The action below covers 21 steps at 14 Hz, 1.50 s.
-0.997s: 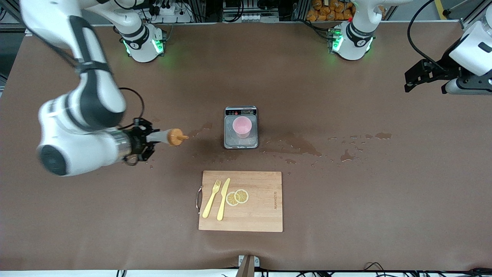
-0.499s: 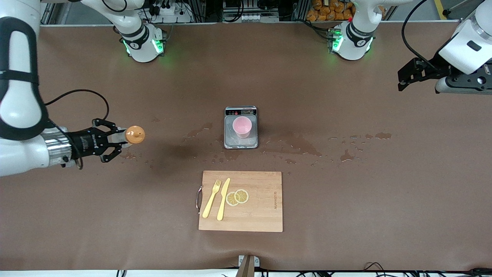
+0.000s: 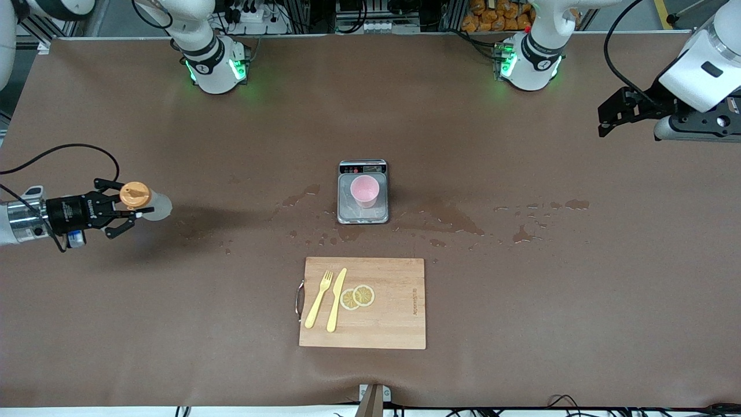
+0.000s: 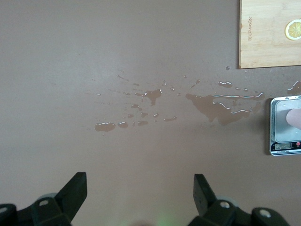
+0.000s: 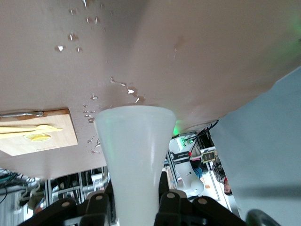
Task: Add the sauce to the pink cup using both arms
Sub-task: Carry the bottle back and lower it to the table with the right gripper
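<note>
Since a second ago the right pincer (image 3: 124,209) has pulled away from the pink cup (image 3: 365,190) to the right arm's end of the desk (image 3: 521,289), carrying the sauce (image 3: 142,201) with it. Its fingers pinch the bottle's pale body, and the orange cap now sits close against the fingers with the grey-white body pointing toward the cup. In the right wrist view the bottle (image 5: 136,160) rises from between the fingers and widens away from them. The pink cup stands on a small scale (image 3: 362,192) at mid desk, well apart from the bottle. A cutting board (image 3: 370,324) with fork, knife and lemon slices lies nearer the camera. The left pincer (image 3: 608,119) waits over the left arm's end, fingers (image 4: 75,190) spread and holding nothing.
</note>
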Tool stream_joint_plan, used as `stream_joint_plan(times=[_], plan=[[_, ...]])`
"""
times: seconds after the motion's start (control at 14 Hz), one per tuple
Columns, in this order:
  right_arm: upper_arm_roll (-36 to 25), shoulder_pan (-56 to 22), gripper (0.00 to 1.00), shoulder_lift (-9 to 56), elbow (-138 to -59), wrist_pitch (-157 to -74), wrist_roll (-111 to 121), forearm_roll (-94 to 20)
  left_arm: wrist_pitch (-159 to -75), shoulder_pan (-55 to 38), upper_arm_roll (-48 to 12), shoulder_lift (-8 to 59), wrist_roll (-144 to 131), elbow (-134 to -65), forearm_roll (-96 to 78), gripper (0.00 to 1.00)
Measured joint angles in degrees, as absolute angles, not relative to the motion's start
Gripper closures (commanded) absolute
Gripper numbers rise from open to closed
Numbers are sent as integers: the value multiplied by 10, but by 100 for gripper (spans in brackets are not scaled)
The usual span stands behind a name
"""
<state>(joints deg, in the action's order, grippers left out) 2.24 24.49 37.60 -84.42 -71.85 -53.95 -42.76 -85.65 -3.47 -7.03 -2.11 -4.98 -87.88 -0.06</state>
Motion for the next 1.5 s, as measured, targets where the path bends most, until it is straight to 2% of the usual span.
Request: stream_joint_plan(times=[0.64, 1.14, 1.21, 1.28, 1.42, 1.5], plan=[[22, 317, 100, 510, -846, -720, -354, -434, -863, -30, -64, -21, -50, -880, -1, 0], [24, 330, 100, 555, -845, -737, -311, -436, -864, -30, -64, -21, -50, -882, -1, 0], [25, 330, 91, 558, -845, -743, -308, -436, -864, -30, -64, -21, -50, -883, -1, 0], [26, 330, 77, 560, -845, -749, -307, -436, -864, -30, -64, -21, -50, -883, -1, 0], [27, 328, 35, 560, -844, -752, -307, -435, -864, -30, -64, -21, -50, -883, -1, 0], [27, 325, 22, 560, -843, -752, -310, -435, -864, -30, -64, -21, -50, -883, -1, 0]])
